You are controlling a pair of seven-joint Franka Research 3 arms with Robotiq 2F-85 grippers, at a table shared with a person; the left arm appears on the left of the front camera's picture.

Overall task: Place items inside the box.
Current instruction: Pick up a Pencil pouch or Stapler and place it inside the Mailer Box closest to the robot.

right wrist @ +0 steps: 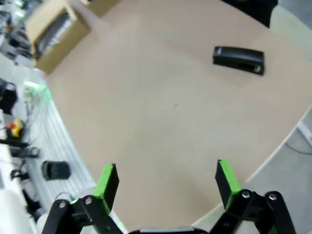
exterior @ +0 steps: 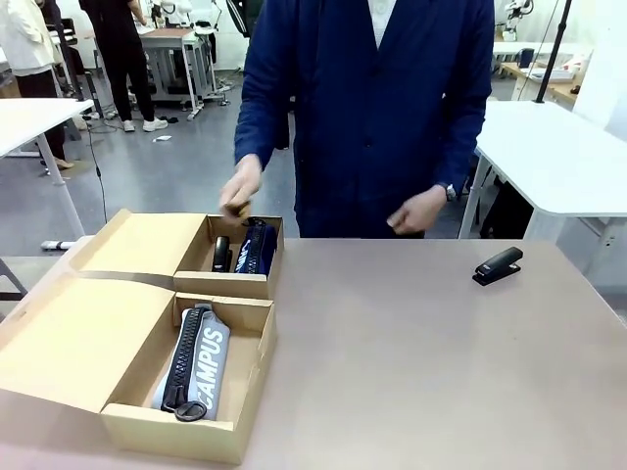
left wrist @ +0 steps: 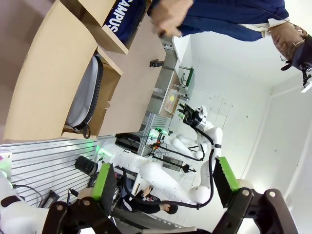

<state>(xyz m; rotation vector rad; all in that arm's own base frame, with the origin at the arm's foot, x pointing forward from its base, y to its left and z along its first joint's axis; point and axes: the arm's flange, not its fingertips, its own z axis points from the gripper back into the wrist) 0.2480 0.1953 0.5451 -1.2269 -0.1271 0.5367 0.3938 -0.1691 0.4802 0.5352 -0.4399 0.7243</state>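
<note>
Right fingers (right wrist: 108,183) spread wide, black stapler (right wrist: 239,60) lying well beyond them.

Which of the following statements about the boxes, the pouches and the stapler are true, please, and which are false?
1. The stapler lies on the table, outside both boxes. True.
2. The grey pouch lies in the near box. True.
3. The navy pouch lies on the bare table. False: it sits in the far box.
4. The right gripper holds the stapler. False: it is open and empty, and the stapler lies apart from it.
</note>
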